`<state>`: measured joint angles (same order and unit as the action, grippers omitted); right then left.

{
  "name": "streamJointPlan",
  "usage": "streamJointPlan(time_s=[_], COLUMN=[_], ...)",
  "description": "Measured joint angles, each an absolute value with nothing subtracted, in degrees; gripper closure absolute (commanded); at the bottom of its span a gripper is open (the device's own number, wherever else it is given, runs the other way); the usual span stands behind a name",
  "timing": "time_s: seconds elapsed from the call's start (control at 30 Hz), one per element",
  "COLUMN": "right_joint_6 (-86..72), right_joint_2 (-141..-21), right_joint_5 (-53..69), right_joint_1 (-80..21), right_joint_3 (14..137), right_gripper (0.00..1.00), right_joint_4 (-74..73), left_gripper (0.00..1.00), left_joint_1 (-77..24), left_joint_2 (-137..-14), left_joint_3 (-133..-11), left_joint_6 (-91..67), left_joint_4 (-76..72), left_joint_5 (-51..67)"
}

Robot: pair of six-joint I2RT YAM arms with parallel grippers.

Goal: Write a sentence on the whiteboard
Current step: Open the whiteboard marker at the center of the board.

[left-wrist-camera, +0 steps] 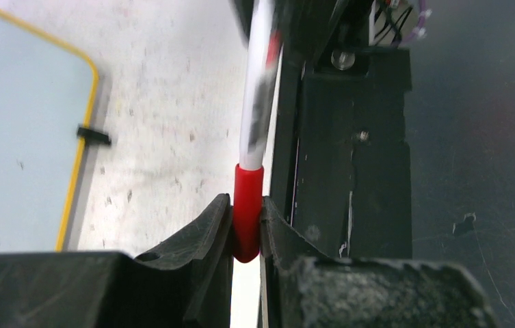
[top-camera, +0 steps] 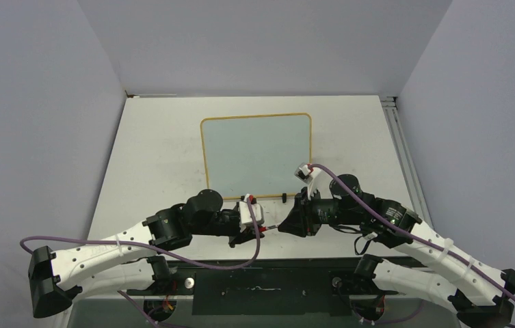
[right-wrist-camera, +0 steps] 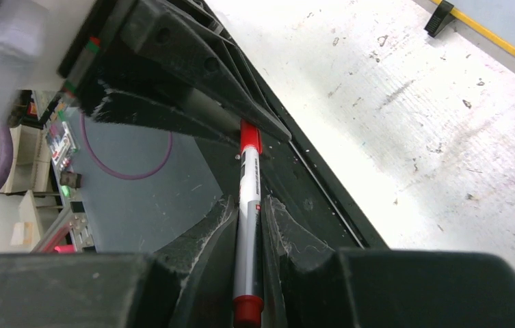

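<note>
At near edge of table [top-camera: 152,171], marker [top-camera: 271,227]: held off the surface between the two arms, just near of the whiteboard [top-camera: 255,154], not touching it
Left gripper [left-wrist-camera: 247,225]: fingers pinching the red cap [left-wrist-camera: 247,201] from both sides
Right gripper [right-wrist-camera: 247,229]: fingers pressed on the white barrel, close to its red tail end
Marker long axis: lying left to right, about parallel to the near side of the board frame
Marker direction: capped end to the left, into the left gripper; tail to the right, into the right gripper; writing end not turned to the board
Whiteboard place: flat in the middle of the table, beyond both grippers, one black clip foot [left-wrist-camera: 94,134] on its near side
Done, by judgement: marker picked up and shared by both grippers
Left, by judgement: cap on, so pulling it off comes first; then turning the tip to the board; sentence not begun, no red writing seen on the pale surface
</note>
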<state>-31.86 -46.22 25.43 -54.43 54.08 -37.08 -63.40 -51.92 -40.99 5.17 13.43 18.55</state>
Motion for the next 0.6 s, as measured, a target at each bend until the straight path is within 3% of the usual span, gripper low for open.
streamJointPlan(time_s=[0.6], right_joint_6=[-27.46], right_joint_2=[-43.53], right_joint_5=[20.78], right_joint_1=[-54.06], right_joint_3=[67.16], right_gripper=[0.95], right_joint_4=[-51.11], left_gripper=[1.0], left_joint_1=[-61.76], left_joint_2=[-51.09], left_joint_3=[-39.68], left_joint_6=[4.05], left_joint_4=[24.12], left_joint_5=[10.52])
